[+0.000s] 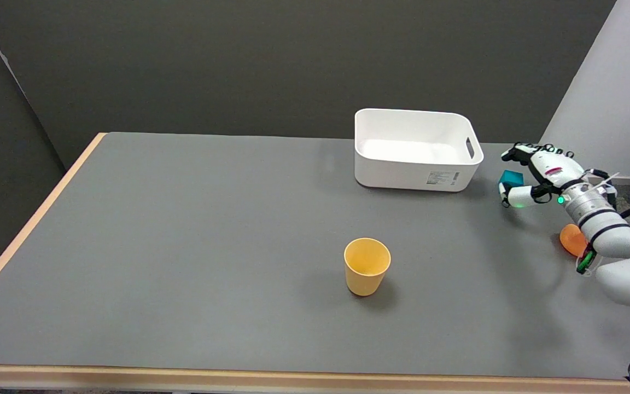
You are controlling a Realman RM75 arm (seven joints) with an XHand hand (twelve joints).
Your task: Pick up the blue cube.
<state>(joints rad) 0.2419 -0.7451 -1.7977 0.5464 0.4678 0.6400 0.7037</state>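
Right hand open round the cube beside the tub

Head view: the small blue cube point(511, 177) sits on the grey table point(184, 246), just right of the white plastic tub point(414, 149), which looks empty. The black-and-white right hand point(534, 172) brackets the cube from the right, thumb in front, fingers point(514, 154) behind, spread and gripping nothing. The yellow cup point(367, 266) also looks empty.

- I have a single head view, set above the near edge of the bench point(184, 246), looking down and across to the dark back wall point(238, 54).
- It sits far enough back to take in all of the bench but its near corners.
- My right arm point(616, 246) enters from the lower right.
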